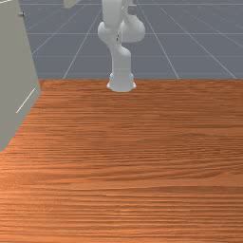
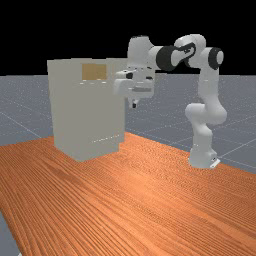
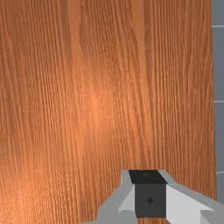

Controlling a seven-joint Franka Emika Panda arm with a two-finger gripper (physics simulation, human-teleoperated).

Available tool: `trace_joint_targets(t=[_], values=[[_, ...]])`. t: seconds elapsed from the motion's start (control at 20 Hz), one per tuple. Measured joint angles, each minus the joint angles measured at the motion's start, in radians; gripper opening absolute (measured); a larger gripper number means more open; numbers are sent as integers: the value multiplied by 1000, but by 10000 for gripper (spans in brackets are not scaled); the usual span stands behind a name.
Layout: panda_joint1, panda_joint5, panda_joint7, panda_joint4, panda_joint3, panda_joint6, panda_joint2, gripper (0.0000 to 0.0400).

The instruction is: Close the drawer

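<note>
Drawer (image 1: 70, 2) juts out high on the cabinet (image 2: 87, 117) — at the worktop's (image 1: 142, 166) edge on the front view's left. I have the gripper (image 2: 134, 104) above the wood — its fingers closed together.

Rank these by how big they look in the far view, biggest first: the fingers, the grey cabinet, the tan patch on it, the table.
1. Table
2. Grey cabinet
3. Tan patch
4. Fingers, smallest by a clear margin
</note>
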Motion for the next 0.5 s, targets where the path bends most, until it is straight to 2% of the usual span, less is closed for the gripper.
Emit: trace_joint_targets(t=[0.15,0.25,0.3,0.35,0.4,0.45,0.5], values=[[-9,-10,32,-261,9,4,-257,0],[-3,-11,-18,-303,4,-58,-325,0],[13,-15,-183,-335,-37,-4,-355,0],[35,-17,-478,-302,-132,-10,-331,0],[22,-10,-652,-248,-205,-15,-290,0],[11,39,-964,-132,-309,-50,-183,0],[-85,113,-1185,40,-359,-102,-33,0]])
